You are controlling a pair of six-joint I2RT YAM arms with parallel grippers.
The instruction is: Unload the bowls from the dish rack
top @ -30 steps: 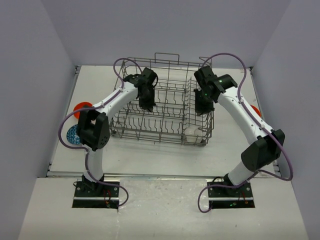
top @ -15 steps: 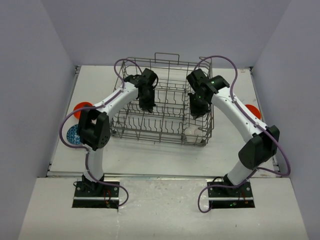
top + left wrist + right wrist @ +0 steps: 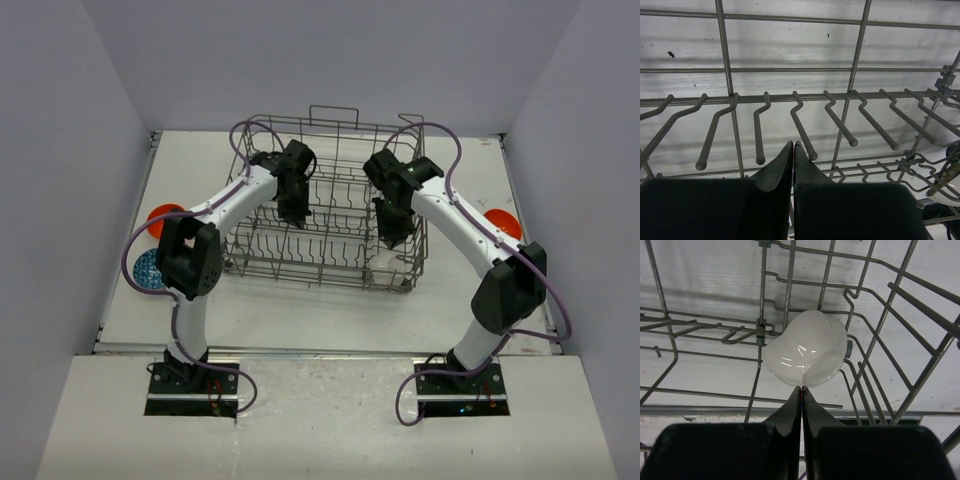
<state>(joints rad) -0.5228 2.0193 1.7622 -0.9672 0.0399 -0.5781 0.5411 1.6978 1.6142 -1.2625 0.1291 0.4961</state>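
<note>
Since a second ago the right end effector (image 3: 393,233) has shifted left over the dish rack (image 3: 300,263), pressed together just above the white bowl (image 3: 805,352) at the rack's lower right, left end effector (image 3: 793,146) also pressed together mid-rack, so this looks like the approach step, and next it likely must spread and pinch the rim.

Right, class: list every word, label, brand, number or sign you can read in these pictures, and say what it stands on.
None: no readable text shows on the dish rack, the white bowl, the orange bowls or the speckled bowl.
</note>
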